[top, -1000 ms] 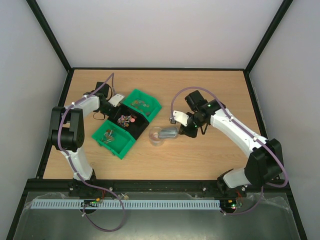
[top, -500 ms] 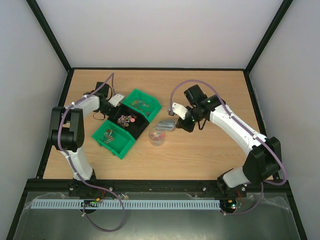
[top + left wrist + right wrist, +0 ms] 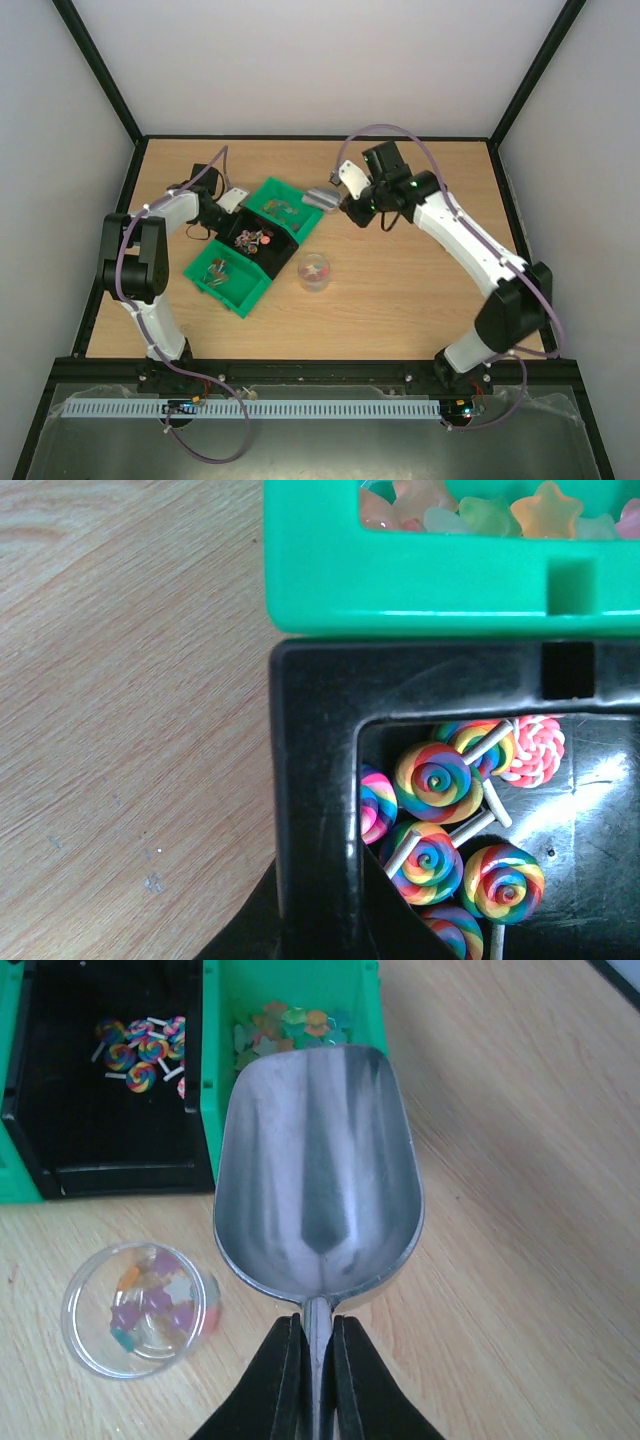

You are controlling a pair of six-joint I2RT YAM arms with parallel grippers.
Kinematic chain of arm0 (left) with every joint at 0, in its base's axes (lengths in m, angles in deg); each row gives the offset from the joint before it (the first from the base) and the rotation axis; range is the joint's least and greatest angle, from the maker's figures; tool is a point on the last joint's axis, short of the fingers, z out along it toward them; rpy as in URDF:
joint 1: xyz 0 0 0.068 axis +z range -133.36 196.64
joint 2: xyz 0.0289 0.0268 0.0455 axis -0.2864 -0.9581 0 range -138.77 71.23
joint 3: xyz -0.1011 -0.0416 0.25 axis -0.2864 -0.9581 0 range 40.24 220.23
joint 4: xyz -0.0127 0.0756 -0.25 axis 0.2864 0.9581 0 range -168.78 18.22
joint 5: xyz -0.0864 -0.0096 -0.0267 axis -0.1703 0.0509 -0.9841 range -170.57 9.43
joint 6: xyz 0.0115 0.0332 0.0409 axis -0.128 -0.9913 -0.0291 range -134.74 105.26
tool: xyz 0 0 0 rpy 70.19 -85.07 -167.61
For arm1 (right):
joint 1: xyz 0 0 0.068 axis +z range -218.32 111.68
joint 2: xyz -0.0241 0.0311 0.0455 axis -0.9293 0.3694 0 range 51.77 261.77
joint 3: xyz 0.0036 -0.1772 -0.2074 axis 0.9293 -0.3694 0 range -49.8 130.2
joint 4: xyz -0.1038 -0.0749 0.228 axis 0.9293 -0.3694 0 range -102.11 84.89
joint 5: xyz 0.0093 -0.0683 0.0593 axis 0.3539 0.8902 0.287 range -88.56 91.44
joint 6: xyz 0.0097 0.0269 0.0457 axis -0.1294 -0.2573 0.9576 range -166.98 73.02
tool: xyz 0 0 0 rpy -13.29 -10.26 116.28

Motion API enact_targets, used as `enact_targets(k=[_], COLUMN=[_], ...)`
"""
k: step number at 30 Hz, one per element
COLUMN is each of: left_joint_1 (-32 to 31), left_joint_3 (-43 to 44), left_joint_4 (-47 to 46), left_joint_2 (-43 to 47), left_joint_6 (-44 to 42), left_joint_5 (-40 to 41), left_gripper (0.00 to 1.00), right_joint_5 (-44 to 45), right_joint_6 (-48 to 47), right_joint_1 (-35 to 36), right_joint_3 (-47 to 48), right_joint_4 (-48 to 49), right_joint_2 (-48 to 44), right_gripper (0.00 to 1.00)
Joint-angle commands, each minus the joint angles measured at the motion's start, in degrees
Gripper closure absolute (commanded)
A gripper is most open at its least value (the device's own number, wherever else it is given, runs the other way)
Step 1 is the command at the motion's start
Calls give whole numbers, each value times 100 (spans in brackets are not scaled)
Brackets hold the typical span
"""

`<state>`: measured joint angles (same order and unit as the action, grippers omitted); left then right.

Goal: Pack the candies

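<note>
Since a second ago the right pincer (image 3: 310, 1332) has carried the scoop (image 3: 318, 1195) from above the jar (image 3: 78, 1332) to the far green bin (image 3: 211, 1070). The scoop is empty, so one load appears delivered. The pincer is clamped narrow on the scoop's handle. The candies (image 3: 150, 1300) lie in the jar, beside the pincer. Left pincer (image 3: 235, 203): state cannot be told.

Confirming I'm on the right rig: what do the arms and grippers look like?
The left arm and right arm are white links with black joints, each with a looping purple cable. The right arm shows small green lights. The right gripper has black tapered fingers.
</note>
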<state>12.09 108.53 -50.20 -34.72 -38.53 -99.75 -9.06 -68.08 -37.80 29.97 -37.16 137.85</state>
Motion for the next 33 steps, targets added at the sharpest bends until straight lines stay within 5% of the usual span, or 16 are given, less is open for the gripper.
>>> enact_targets(k=[1,13,33], left_joint_1=[43,34,-70], left_joint_3=[-104,-138,-220], left_joint_4=[-35,-56,-50], left_joint_2=[92,94,241], left_joint_6=[139,116,199], left_joint_5=[-197,-200,-159], left_gripper=[98,98,98], right_joint_5=[-377,-261,812], right_joint_6=[50,63,732], right_joint_1=[41,193,625], right_joint_3=[942,3336,4270], right_joint_4=[-1035,-2545,-2968], right_joint_2=[803,2845,3968], right_gripper=[99,99,99])
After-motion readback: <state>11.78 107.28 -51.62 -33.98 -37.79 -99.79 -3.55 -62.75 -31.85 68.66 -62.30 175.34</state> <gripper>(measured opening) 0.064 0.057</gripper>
